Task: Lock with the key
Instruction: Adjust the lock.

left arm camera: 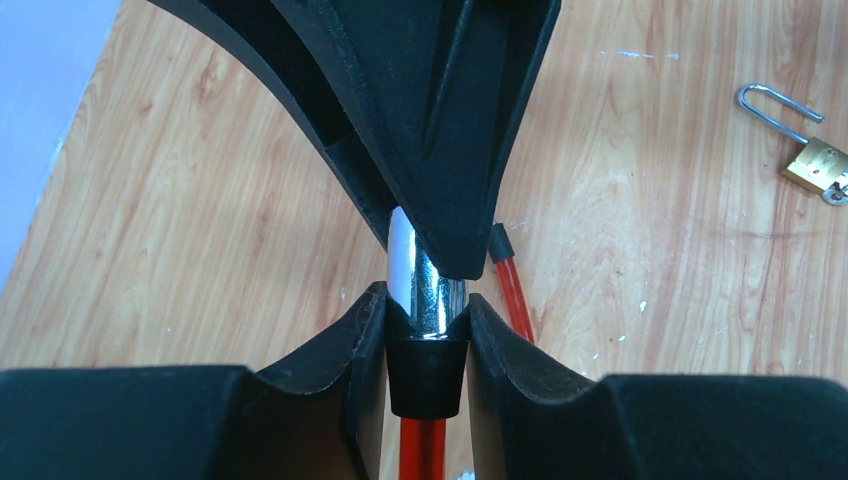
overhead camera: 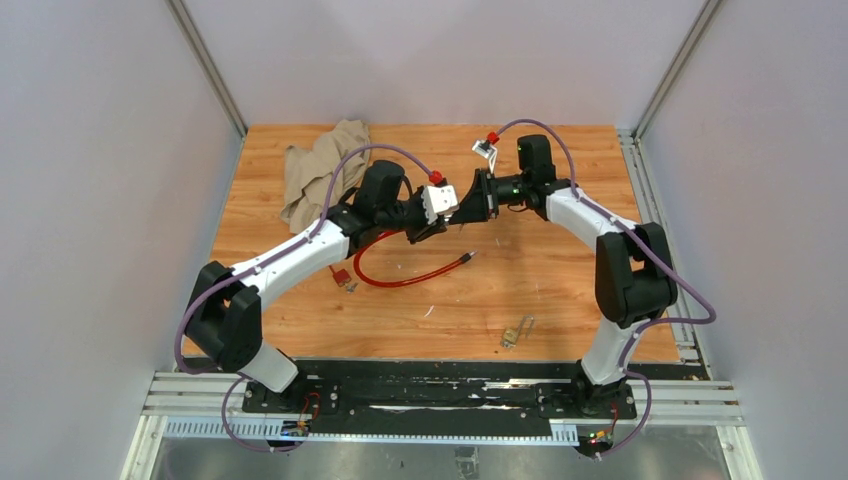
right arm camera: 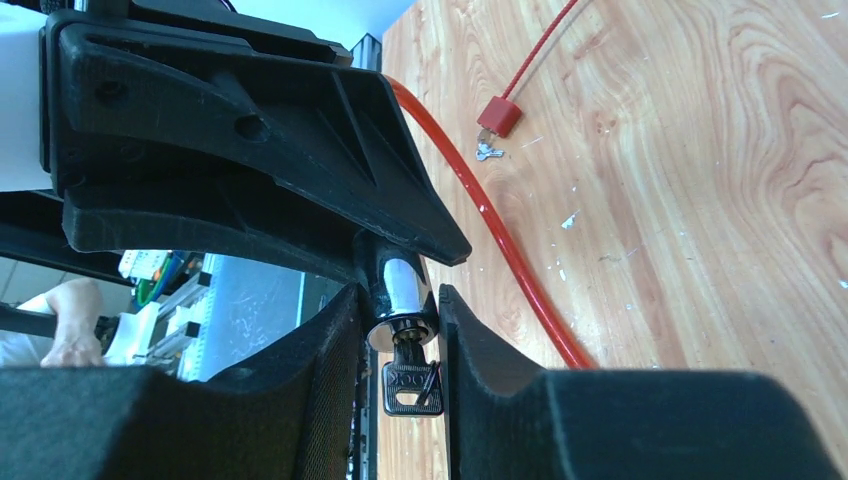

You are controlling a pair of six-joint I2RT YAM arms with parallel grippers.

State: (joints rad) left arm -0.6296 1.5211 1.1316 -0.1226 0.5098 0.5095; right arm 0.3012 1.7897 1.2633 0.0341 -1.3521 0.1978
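Above the table, my left gripper [left arm camera: 427, 320] is shut on the black collar [left arm camera: 427, 375] and chrome lock cylinder [left arm camera: 420, 280] of the red cable [left arm camera: 512, 295]. The key [right arm camera: 410, 385], dark with a small ring, sticks in the cylinder's [right arm camera: 400, 290] end face. My right gripper [right arm camera: 398, 330] faces the left one, its fingers against both sides of that chrome end. The key's head lies between them, touching the right pad with a gap on the left. In the top view both grippers [overhead camera: 440, 225] [overhead camera: 468, 208] meet mid-table and hide the cylinder.
The red cable [overhead camera: 400, 280] loops on the wood below, its free end [overhead camera: 467, 257] lying loose. A small brass padlock [overhead camera: 515, 332] lies near the front edge. A small red padlock [overhead camera: 338, 274] on a thin cable sits front-left. A beige cloth [overhead camera: 320, 175] lies at the back left.
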